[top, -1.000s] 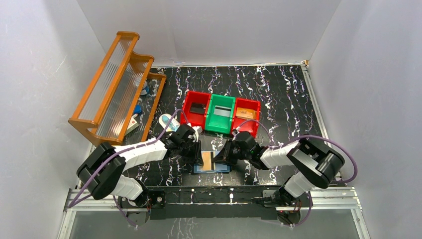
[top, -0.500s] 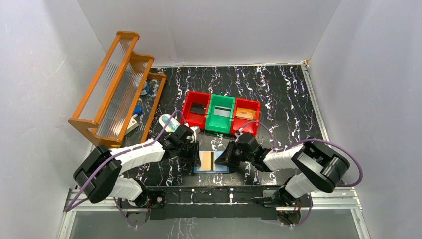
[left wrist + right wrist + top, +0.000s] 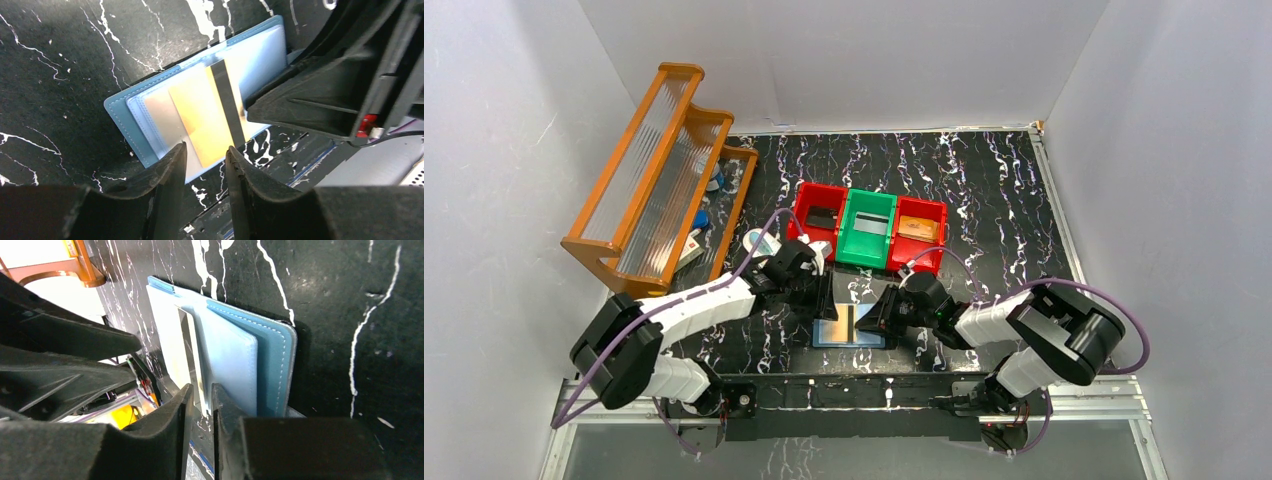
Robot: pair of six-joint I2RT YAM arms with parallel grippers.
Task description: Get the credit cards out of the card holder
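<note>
Since a second ago my left gripper (image 3: pixel 205 151) has opened and lifted back; its jaws stand apart and empty above the tan card (image 3: pixel 205 117). That card lies half out of its pocket on the open holder (image 3: pixel 122 112), flat on the table (image 3: pixel 60 60). My right gripper (image 3: pixel 201 390) sits at the holder's right edge, probably to pin it. Its jaws are nearly together, and I cannot tell whether they are clamped on anything.

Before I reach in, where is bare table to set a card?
Free: the strip between the bins and the back wall; the patch right of the right red bin. Crowded: near centre, where left gripper and right gripper meet at the card holder; also beside the wooden rack.
</note>
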